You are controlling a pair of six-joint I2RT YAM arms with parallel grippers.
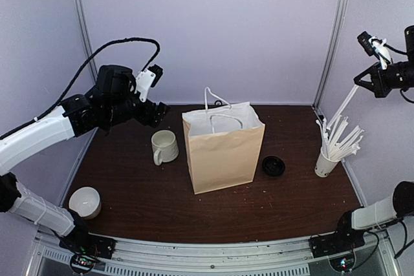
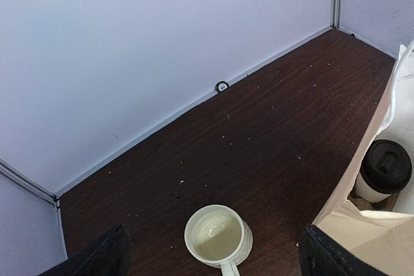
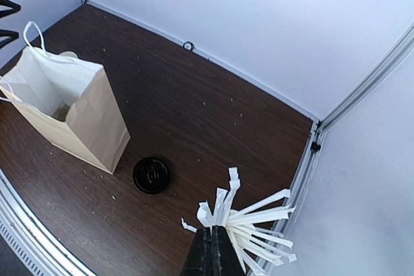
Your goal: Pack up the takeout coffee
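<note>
Standing upright inside the bag [image 1: 223,153], the coffee [image 2: 385,167] shows only its black top and a strip of white wall in the left wrist view; from above it is hidden. I judge it already packed. If it needs shifting, the paper wall is probably light and soft and would buckle under a hard squeeze. A gentle hold around the side just below the top looks best. A mug [image 1: 164,146] stands left of the bag, and a loose lid [image 1: 273,166] lies right of it. The left gripper [image 1: 157,110] hangs at the far left, fingers spread and empty. The right gripper [image 3: 210,244], raised at the right, is pressed together on a straw [image 1: 345,105] above the straw cup [image 1: 325,165].
</note>
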